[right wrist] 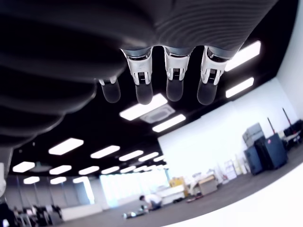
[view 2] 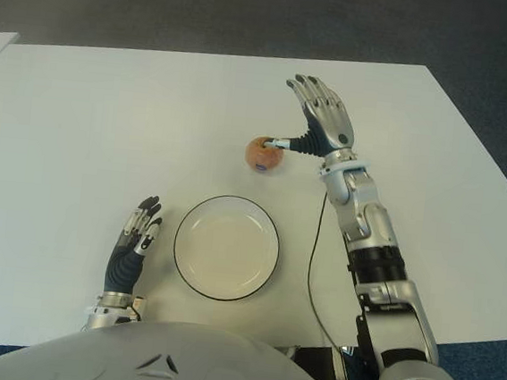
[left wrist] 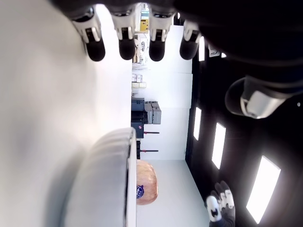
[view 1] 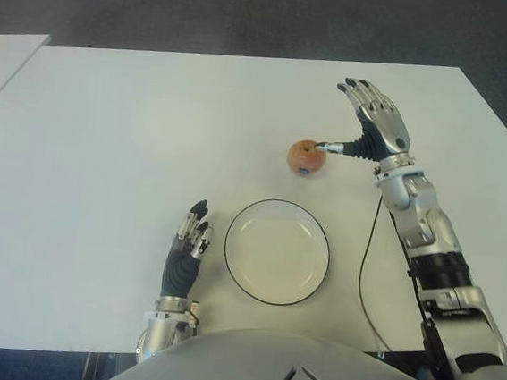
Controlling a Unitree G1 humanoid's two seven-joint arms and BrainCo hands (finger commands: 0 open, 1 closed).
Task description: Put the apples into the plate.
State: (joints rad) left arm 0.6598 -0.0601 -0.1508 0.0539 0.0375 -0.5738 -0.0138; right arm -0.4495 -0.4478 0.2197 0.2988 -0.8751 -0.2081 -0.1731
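One reddish-orange apple (view 1: pixel 305 157) with a small blue sticker stands on the white table (view 1: pixel 106 140), just beyond the plate. The white plate (view 1: pixel 276 251) with a dark rim holds nothing and sits near the table's front edge. My right hand (view 1: pixel 374 121) is raised to the right of the apple, fingers spread and straight, with its thumb tip at the apple's right side. Nothing is grasped in it; the right wrist view shows only straight fingers (right wrist: pixel 174 78) against the ceiling. My left hand (view 1: pixel 186 251) shows flat and open just left of the plate.
A thin black cable (view 1: pixel 365 264) runs along the table beside my right forearm, right of the plate. A second white table's corner (view 1: pixel 1 58) shows at the far left. Dark floor lies beyond the far edge.
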